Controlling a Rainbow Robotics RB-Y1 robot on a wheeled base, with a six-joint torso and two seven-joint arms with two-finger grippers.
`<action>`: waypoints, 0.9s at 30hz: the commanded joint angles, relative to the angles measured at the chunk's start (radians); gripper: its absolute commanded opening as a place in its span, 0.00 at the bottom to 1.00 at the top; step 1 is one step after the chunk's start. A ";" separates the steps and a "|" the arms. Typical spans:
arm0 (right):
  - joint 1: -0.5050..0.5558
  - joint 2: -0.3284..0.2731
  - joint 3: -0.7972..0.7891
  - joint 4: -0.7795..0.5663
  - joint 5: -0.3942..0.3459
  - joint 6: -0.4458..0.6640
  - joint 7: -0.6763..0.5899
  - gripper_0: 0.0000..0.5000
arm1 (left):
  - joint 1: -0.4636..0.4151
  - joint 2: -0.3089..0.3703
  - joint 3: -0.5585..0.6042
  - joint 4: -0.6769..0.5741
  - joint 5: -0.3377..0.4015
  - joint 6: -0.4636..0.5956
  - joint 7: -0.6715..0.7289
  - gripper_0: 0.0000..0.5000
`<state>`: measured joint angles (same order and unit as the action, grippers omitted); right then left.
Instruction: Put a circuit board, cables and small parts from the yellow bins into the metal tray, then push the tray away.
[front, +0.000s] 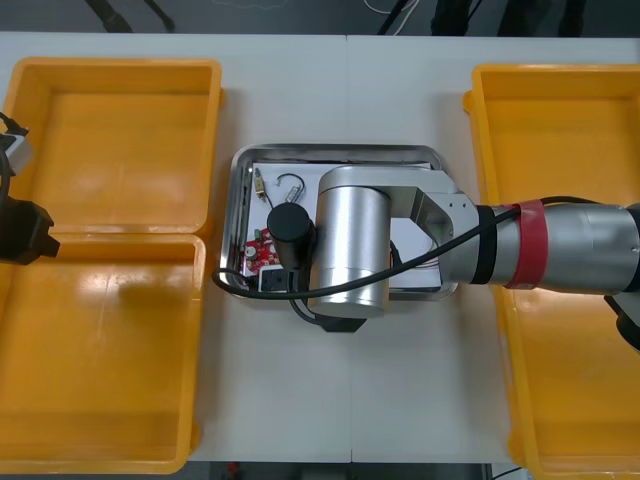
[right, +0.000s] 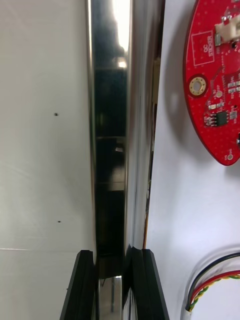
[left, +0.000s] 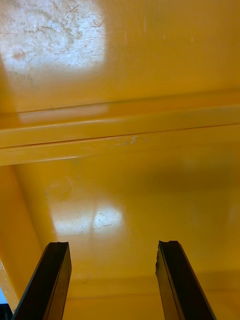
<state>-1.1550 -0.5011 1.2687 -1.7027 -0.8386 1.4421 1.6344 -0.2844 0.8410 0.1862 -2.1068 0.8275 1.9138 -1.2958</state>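
The metal tray (front: 340, 152) lies mid-table, white inside. My right arm (front: 345, 250) reaches over its near-left part. In the right wrist view my right gripper (right: 112, 285) is shut on the tray's shiny rim (right: 112, 150), one finger (right: 82, 285) outside it and the other inside. The round red circuit board (right: 215, 75) (front: 262, 250) lies in the tray beside that rim, with a red and yellow cable (right: 215, 285) nearer the fingers. Small metal parts (front: 264, 184) rest at the tray's far left. My left gripper (left: 112, 280) hangs open over a yellow bin's floor (left: 130, 190).
Two yellow bins (front: 120, 140) (front: 100, 370) stand on the left and two (front: 560, 130) (front: 575, 400) on the right. The left arm (front: 22, 232) sits at the left edge over the bins. Bare table (front: 350, 80) lies beyond the tray.
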 joint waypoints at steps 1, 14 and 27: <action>-0.081 -0.016 -0.025 0.058 -0.059 -0.031 0.044 0.00 | 0.016 0.043 0.027 -0.032 -0.001 0.006 0.024 1.00; -0.130 -0.017 -0.025 0.135 -0.059 -0.097 0.107 0.00 | 0.016 0.043 0.027 -0.032 -0.001 0.006 0.024 1.00; -0.169 -0.053 0.001 0.202 -0.109 -0.240 0.174 0.00 | 0.016 0.043 0.027 -0.032 -0.001 0.006 0.024 1.00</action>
<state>-1.2569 -0.5229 1.2690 -1.5106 -0.9335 1.2257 1.7687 -0.2844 0.8411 0.1862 -2.1070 0.8275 1.9138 -1.2958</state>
